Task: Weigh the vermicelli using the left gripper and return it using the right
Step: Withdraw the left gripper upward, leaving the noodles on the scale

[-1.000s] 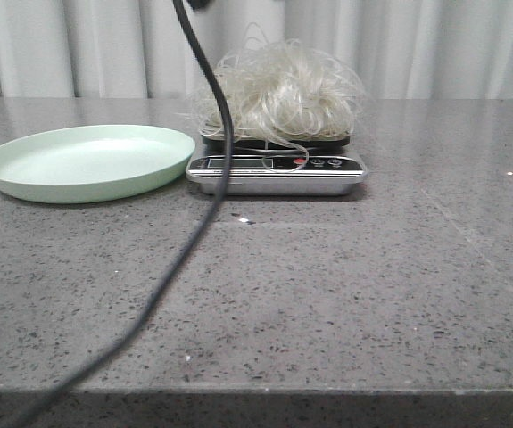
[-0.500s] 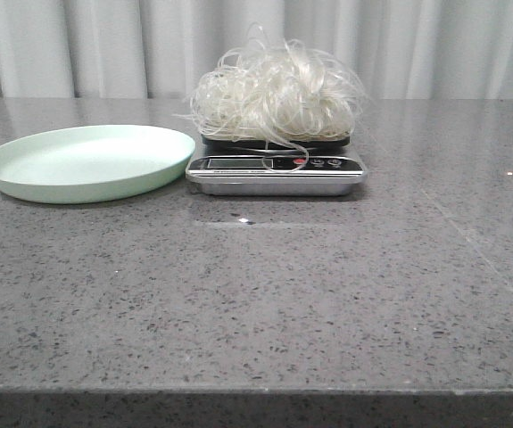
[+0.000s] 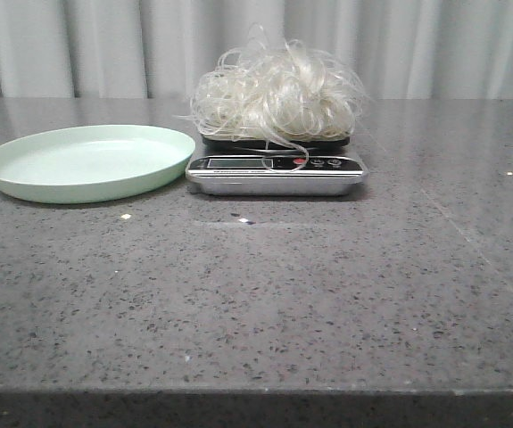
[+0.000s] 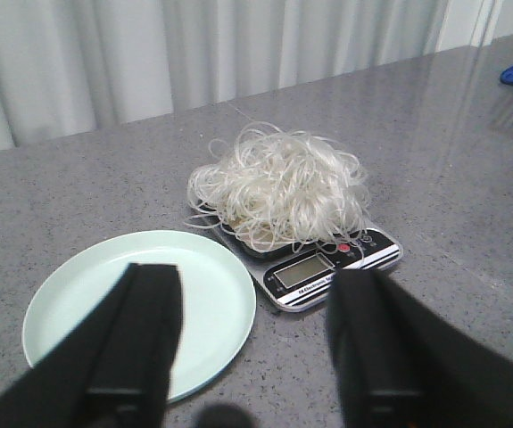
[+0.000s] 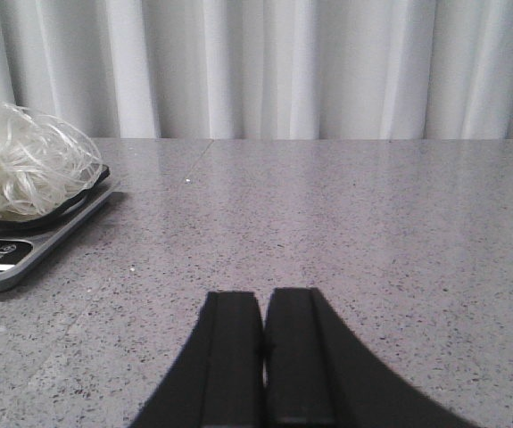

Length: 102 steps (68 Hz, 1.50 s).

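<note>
Front view: vermicelli [image 3: 277,91] is seen heaped on the platform of the scale [image 3: 276,173], with loose strands hanging over the display edge; the pale green plate [image 3: 86,161] lies just beside the scale on its left, rim close to the scale body, contact not resolved. No arm is visible in this view. In the left wrist view the left gripper [image 4: 254,343] is held with fingers spread wide and nothing between them, raised above the table [image 3: 256,303] and looking down on plate and scale. In the right wrist view the right gripper [image 5: 263,357] is seen with fingers pressed together, empty, low over the table; the heap lies ahead and off to its left. The weighing step is judged done, the return to the plate pending. The heap is roughly round, no clear long axis. Open table is available to the right of and before the scale for approach; the plate lies on the far side of the scale from the right arm, so the load must be carried across it
</note>
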Motion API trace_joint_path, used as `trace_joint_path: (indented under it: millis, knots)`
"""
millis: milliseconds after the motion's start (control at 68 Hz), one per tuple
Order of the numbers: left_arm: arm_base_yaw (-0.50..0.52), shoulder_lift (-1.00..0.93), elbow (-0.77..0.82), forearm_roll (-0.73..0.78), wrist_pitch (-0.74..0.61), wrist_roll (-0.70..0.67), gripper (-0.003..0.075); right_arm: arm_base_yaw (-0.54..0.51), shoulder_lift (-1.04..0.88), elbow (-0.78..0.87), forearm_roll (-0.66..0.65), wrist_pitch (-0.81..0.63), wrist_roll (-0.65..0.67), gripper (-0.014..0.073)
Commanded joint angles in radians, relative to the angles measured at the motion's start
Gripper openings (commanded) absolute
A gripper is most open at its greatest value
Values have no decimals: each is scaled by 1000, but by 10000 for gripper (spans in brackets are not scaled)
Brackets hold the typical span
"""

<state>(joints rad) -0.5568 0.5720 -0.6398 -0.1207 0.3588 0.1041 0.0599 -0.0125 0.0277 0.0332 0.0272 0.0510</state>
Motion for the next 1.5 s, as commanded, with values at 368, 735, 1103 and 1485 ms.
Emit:
trace_joint_path:
  millis: [368,735,1103,1485]
  knots:
    - [-1,-442,241,-5,-147,2,127,-1,-14,-8,-14,-75,-6,167]
    - [-1,-479,252,-3,-189,2,127,-2,-12,-63,43,-326,-5,167]
    - [-1,-479,252,-3,-201,2,127,-2,366,-533,73,168,-5,167]
    - [-1,-479,252,-3,-201,2,127,23,599,-607,76,175,-6,257]
